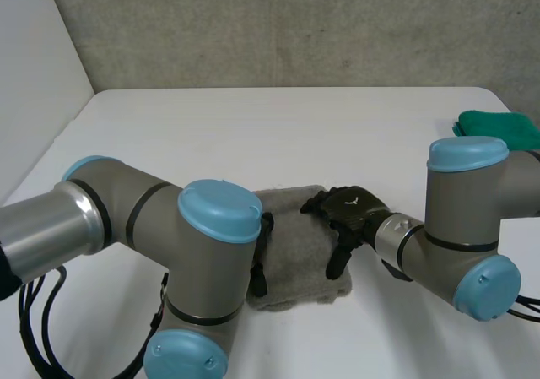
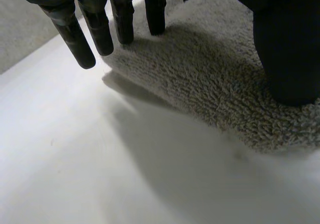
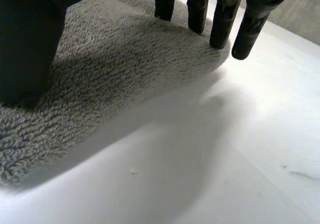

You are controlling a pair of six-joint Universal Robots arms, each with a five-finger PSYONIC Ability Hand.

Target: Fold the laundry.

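My left arm (image 1: 169, 227) hides most of my left hand (image 1: 261, 265) from the head camera. Its wrist camera shows straight fingers (image 2: 95, 29) at the edge of the grey folded towel (image 1: 297, 248), thumb resting on it. My right hand (image 1: 350, 212) lies open on the towel's other edge. Well beyond that hand, a green cloth (image 1: 498, 128) sits partly hidden on the bench (image 1: 253, 134).

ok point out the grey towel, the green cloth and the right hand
grey towel (image 1: 297, 242): head view, its middle
green cloth (image 1: 498, 128): head view, its top surface
right hand (image 1: 350, 208): head view, back of the hand
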